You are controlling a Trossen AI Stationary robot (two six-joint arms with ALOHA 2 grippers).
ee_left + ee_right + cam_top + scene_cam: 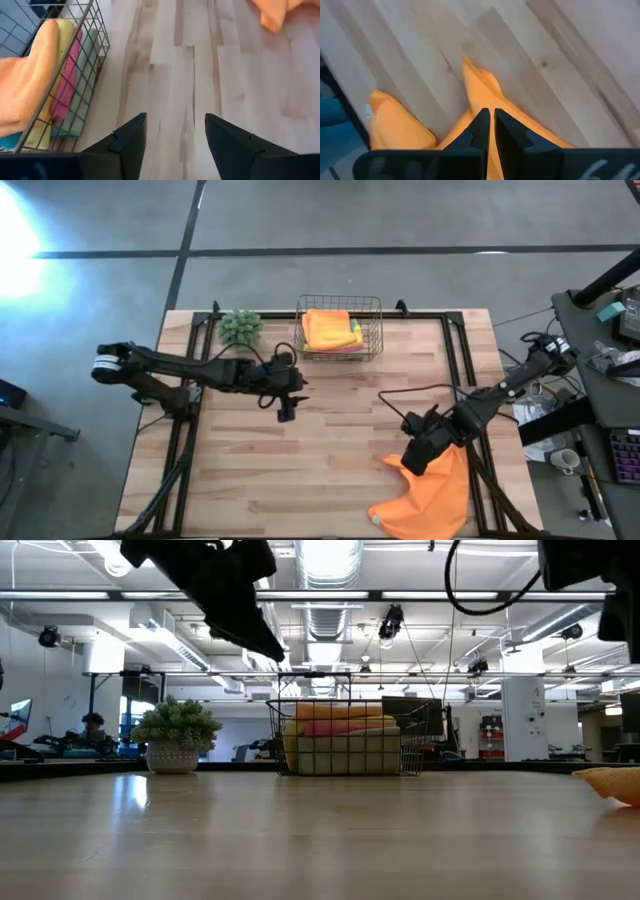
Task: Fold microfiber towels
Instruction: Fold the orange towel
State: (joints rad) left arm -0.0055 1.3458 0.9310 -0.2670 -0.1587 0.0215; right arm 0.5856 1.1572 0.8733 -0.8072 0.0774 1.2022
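While its jaws pinch shut on nothing above the orange towel, the right gripper sits near the table's front right corner. Only the high view shows the cloth overhanging that edge. Midtable, the left gripper gapes, holding nothing. The wire basket at the back edge holds folded towels.

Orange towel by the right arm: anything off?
Yes. The orange towel lies crumpled at the table's near right corner, part of it over the edge. The right end effector is shut on nothing above it. Nothing else looks off.
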